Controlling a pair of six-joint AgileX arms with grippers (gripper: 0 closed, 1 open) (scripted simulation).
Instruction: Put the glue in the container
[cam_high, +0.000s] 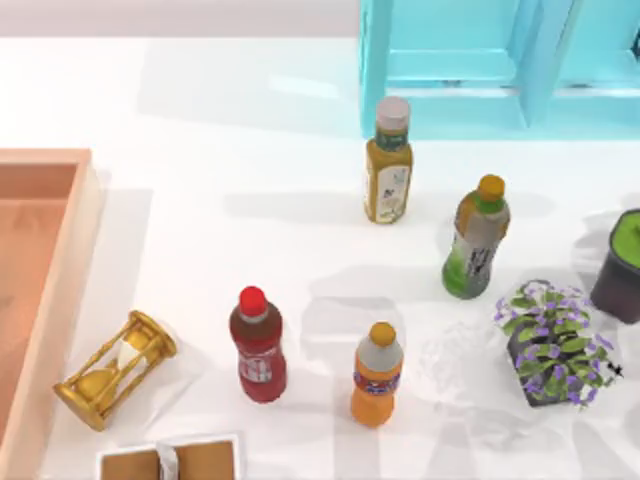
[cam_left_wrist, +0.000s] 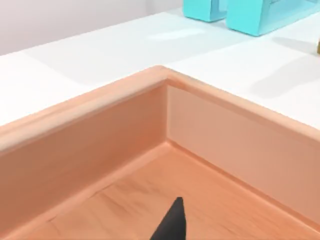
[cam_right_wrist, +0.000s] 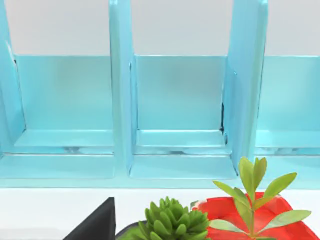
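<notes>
**Release of the glue over the container: left tool positioning**

The left tool (cam_left_wrist: 172, 225) hangs over the inside of the container (cam_left_wrist: 210, 130), low above its wood-grain floor. One inner corner of the raised walls lies just ahead of the tool, and the floor lies directly beneath it. Whether the left tool is spread, pressed together or pinching the glue cannot be told, so the place of the glue cannot be confirmed. Judged from the pose, the step in hand is the set-down.

In the top view the container (cam_high: 60, 260) sits at the left edge of the counter (cam_high: 250, 150).

Procedure, as a judgement:
1. Keep the tool inboard of both walls, because a release close to the corner risks the bottle catching a wall.
2. Lower the tool until the load is near the floor, then let go. A small squeeze bottle is likely to topple or roll if dropped.
3. Lift straight up, clear of the rim.

The right tool (cam_right_wrist: 95, 225) is parked facing the turquoise cabinet (cam_right_wrist: 122, 100), with a green succulent (cam_right_wrist: 175, 220) just beside it. Its state cannot be told.
</notes>
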